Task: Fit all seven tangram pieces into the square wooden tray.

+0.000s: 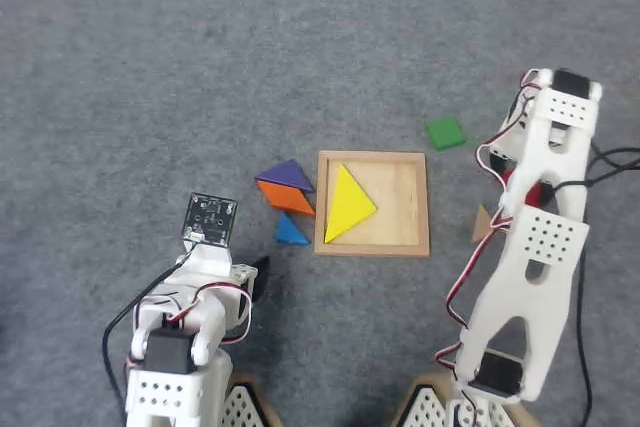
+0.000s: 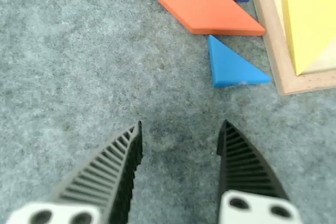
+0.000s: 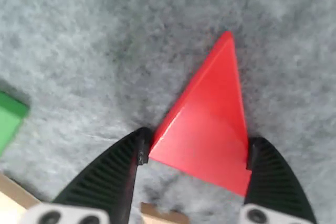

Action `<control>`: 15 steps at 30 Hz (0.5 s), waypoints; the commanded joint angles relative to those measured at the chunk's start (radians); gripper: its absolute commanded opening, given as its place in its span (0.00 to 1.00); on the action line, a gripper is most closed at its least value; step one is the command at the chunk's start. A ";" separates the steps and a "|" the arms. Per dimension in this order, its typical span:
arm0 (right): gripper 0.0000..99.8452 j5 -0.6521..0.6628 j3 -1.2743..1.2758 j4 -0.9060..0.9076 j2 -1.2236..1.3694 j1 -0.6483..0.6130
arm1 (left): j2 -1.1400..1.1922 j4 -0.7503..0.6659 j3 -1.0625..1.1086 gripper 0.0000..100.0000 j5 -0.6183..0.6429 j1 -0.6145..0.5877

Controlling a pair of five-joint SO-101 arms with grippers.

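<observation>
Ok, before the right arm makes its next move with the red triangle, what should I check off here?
1. Right gripper on red triangle: fingers against two of its sides, ok.
2. Red triangle clear of the mat: cannot tell.
3. Room in the tray: bare wood beside the yellow triangle, ok.
4. Left gripper out of the path: open, empty, short of the blue triangle, ok.
5. All pieces in the tray: not ok, just the yellow one lies inside.
</observation>
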 commanded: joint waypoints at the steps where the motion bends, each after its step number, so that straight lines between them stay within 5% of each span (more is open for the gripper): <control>1: 0.24 0.143 -0.021 0.030 -0.005 0.045 | -0.021 0.003 -0.013 0.23 0.009 -0.002; 15: 0.23 0.390 -0.018 0.051 -0.093 0.036 | -0.021 0.003 -0.013 0.23 0.009 -0.002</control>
